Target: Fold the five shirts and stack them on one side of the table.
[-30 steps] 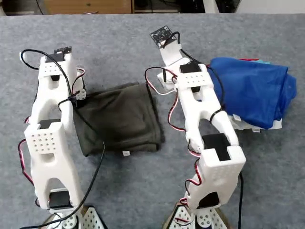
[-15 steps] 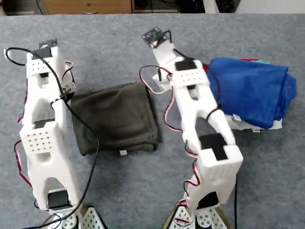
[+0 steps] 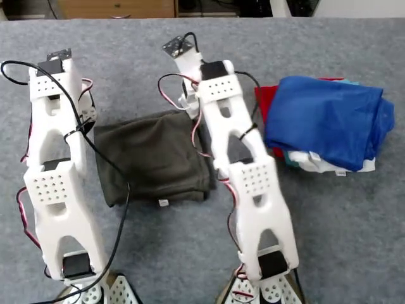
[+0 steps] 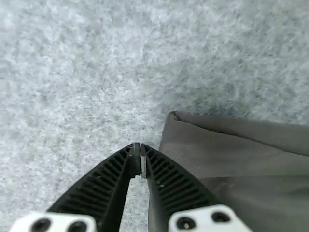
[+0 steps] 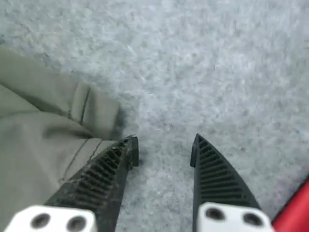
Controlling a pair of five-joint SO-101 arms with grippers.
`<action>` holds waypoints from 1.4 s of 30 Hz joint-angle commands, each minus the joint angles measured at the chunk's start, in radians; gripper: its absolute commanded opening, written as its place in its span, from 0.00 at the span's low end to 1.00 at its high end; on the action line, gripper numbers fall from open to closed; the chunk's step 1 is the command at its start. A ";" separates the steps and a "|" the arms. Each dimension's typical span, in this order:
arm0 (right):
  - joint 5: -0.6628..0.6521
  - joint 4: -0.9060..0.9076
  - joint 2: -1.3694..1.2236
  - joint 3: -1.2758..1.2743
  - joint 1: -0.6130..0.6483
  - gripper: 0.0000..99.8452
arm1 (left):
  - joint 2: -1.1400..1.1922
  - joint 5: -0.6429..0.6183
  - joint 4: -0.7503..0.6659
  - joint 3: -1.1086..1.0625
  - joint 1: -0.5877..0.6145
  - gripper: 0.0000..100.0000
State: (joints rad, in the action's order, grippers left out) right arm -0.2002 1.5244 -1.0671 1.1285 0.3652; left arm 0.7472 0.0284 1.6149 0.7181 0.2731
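Observation:
A folded dark olive shirt (image 3: 155,157) lies on the grey carpeted table between the two arms. My left gripper (image 4: 140,157) is shut with nothing in it, hovering over the carpet just beside the olive shirt's (image 4: 236,154) far left corner. My right gripper (image 5: 164,147) is open above the carpet at the shirt's far right corner, one finger over the olive cloth (image 5: 43,125). A stack of folded shirts with a blue shirt (image 3: 326,120) on top sits at the right; red (image 3: 266,101) and white (image 3: 316,161) ones peek out beneath.
The grey carpet (image 3: 126,57) stretches bare across the far side and along the near edge. A red shirt's edge (image 5: 297,208) shows close to my right gripper. Wooden furniture (image 3: 114,7) stands past the table's far edge.
The right arm has swung left from the blue stack to the olive shirt's far right corner. The left arm has shifted left and slightly farther back, to the shirt's far left corner.

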 commanded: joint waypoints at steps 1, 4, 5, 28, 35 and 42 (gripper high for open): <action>-0.003 0.123 -0.099 0.361 0.030 0.19 | -0.013 0.006 0.009 0.034 0.023 0.02; -0.025 0.212 -0.176 0.536 0.056 0.19 | -0.013 0.006 0.011 0.034 0.035 0.02; -0.023 0.230 -0.179 0.549 0.065 0.19 | -0.013 0.006 0.025 0.041 0.038 0.02; -0.020 0.195 0.320 -0.145 0.076 0.20 | -0.021 0.008 0.071 0.041 0.052 0.02; -0.083 0.110 0.179 -0.131 0.104 0.32 | -0.021 0.008 0.071 0.041 0.055 0.02; -0.091 0.129 0.030 0.022 0.105 0.33 | -0.018 0.008 0.071 0.035 0.055 0.02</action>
State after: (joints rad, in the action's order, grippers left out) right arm -0.2800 1.6517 -1.0242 1.0656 0.4557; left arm 0.7472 0.0284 1.6794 0.7211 0.3207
